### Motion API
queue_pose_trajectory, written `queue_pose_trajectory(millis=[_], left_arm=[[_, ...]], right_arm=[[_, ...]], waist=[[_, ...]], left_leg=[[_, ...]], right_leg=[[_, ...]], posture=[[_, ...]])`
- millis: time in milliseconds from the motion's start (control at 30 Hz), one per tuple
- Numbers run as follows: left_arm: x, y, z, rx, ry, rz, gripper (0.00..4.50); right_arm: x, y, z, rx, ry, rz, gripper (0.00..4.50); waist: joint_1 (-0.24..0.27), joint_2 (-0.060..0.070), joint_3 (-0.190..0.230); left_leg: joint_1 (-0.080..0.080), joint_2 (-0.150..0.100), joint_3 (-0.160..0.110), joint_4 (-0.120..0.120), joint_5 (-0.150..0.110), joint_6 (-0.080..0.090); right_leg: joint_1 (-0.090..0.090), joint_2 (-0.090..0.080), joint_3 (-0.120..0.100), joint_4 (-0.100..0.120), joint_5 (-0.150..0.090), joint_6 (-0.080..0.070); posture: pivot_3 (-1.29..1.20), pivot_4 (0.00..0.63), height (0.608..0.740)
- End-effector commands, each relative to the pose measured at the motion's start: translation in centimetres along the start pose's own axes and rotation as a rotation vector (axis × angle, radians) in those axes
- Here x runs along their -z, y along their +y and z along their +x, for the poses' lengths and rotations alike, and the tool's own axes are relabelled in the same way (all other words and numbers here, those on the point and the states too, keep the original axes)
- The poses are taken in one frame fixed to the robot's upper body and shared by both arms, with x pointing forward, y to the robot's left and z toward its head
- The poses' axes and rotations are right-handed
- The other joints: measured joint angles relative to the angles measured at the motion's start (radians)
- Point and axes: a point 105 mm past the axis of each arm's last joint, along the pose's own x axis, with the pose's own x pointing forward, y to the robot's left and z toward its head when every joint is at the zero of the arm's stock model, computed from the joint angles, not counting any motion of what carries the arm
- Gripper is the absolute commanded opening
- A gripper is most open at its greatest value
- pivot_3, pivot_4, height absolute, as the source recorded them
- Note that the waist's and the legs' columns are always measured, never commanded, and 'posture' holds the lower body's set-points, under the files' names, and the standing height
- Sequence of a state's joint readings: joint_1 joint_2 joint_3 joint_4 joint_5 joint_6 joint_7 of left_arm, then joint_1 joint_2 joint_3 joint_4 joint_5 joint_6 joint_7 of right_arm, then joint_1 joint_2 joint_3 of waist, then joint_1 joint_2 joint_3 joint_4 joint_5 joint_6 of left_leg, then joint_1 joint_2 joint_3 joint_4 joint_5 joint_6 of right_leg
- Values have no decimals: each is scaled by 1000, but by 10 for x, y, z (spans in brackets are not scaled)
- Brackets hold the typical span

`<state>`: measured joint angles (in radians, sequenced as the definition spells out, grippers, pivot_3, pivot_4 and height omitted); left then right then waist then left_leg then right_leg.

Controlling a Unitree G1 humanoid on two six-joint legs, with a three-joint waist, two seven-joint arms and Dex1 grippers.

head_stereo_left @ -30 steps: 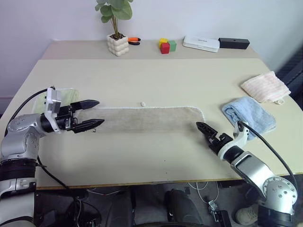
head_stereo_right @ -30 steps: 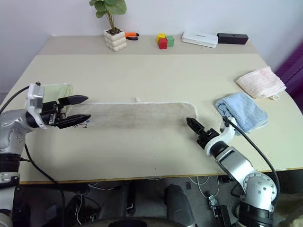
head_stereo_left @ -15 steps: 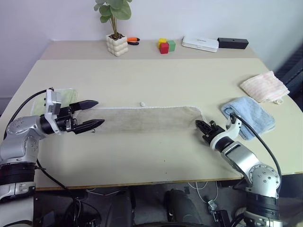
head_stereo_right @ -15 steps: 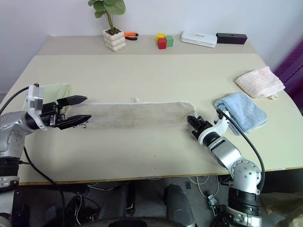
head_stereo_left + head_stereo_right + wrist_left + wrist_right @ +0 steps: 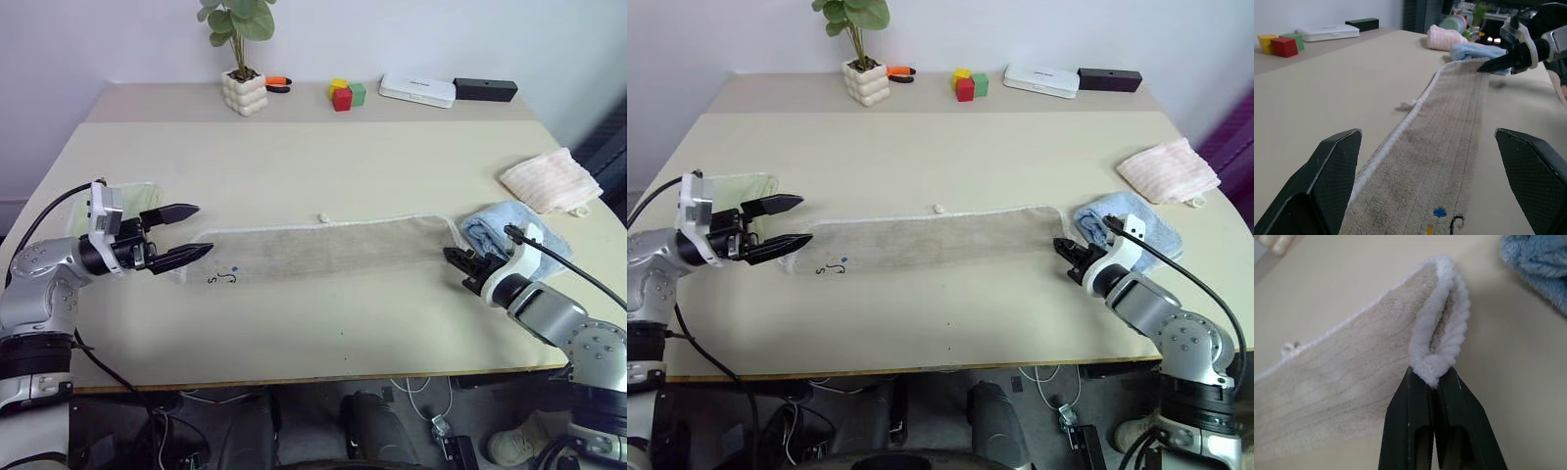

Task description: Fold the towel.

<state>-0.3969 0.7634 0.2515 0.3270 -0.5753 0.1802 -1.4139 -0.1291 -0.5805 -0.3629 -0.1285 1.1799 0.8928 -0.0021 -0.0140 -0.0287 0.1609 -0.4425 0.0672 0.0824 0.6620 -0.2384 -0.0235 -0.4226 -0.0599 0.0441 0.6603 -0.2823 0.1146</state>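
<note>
Change: the right gripper [image 5: 1431, 377], spread a second before, had pressed together on the white corded edge at the right end of the towel [image 5: 333, 247] and drawn that end rightward, up beside the blue towel [image 5: 524, 227].
Towel shift: the whole strip had slid right with the pull; its left end, earlier farther back under the left gripper, still lay under its fingers, and the small dark embroidered mark [image 5: 223, 278] had come into sight.
Towel place: flat on the table [image 5: 313, 166] as a long narrow band, stretched between the two grippers, well in front of the potted plant [image 5: 241, 59].
Left gripper: the left gripper [image 5: 190, 233] had kept its place, fingers spread wide, pinching nothing, tips above the towel's left end.
Meaning for task: judged as straightening the strip; one end was secured, the other not yet gripped, and the end-to-end fold was not begun.
Containers: the plant's white pot [image 5: 243, 93], holding the plant.
Other cloths: a pale pink towel [image 5: 550, 179] beyond the blue one; a light green towel [image 5: 147, 199] behind the left gripper.
</note>
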Motion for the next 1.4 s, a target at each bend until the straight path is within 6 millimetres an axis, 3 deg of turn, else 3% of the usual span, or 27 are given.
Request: queue_pose_trajectory(millis=[33,200,433,633,767,1133,1400], left_arm=[[-9,5,-7,-21,1,49,4500],[-9,5,-4,-16,-3,53,4500],[-12,6,-4,-22,-12,60,4500],[-13,4,-5,-26,-15,62,4500],[-12,0,-5,-28,-17,62,4500],[-13,-12,-11,-35,-8,47,4500],[-13,-15,-14,-47,0,43,4500]], right_arm=[[-9,20,-5,-79,-14,-135,70],[-13,67,-6,-274,-9,-349,70],[-9,113,1,-440,-2,-503,70],[10,138,9,-541,58,-537,70],[38,163,17,-632,132,-519,70],[66,181,42,-645,182,-534,70],[80,187,45,-673,202,-556,70]], waist=[[0,0,0],[0,0,0],[1,0,0],[2,0,0],[0,0,0],[2,0,0],[0,0,0]], left_leg=[[0,0,0,0,0,0],[0,0,0,0,0,0],[0,0,0,1,0,0],[-1,0,0,1,0,0],[0,0,0,1,0,0],[-1,0,0,1,0,0],[-1,0,1,1,0,0]], right_leg=[[0,0,0,0,0,0],[0,0,0,0,0,0],[0,0,0,0,0,0],[-1,0,0,0,0,0],[-1,0,0,0,0,0],[-1,0,-1,1,0,0],[-1,0,-1,1,0,0]], posture=[[0,150,735],[0,150,735],[0,150,735],[0,150,735],[0,150,735],[0,150,735],[0,150,735]])
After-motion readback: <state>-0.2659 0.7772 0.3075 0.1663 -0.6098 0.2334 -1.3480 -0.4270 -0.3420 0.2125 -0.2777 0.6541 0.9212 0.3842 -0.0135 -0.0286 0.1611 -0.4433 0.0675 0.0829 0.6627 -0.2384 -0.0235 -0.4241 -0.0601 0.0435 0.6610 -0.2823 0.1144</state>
